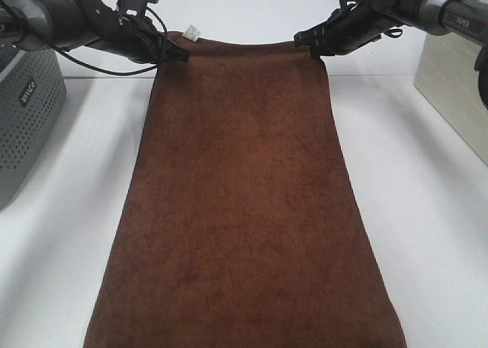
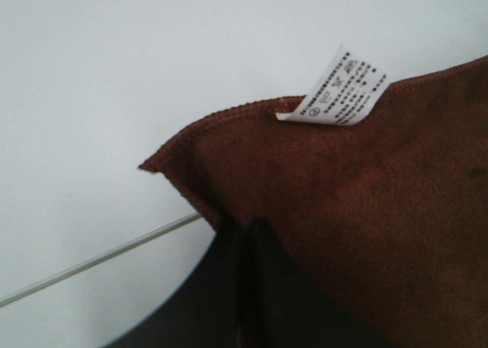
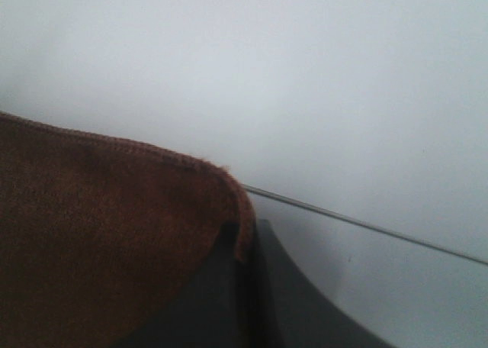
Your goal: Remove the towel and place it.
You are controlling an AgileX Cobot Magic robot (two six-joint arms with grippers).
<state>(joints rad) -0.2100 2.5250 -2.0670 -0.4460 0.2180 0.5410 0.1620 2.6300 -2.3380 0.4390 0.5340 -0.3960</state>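
Observation:
The dark brown towel (image 1: 244,211) is stretched flat, its far edge lifted and its near part running down to the front edge of the exterior view. My left gripper (image 1: 177,54) is shut on its far left corner, next to the small white tag (image 1: 192,33). My right gripper (image 1: 316,49) is shut on its far right corner. In the left wrist view the towel (image 2: 366,211) and its tag (image 2: 335,88) sit pinched above the dark fingers (image 2: 229,287). In the right wrist view the towel corner (image 3: 114,241) is clamped between dark fingers (image 3: 252,287).
A grey perforated basket (image 1: 27,111) stands at the left edge of the white table (image 1: 427,226). A beige box (image 1: 457,81) stands at the right edge. A white wall is behind.

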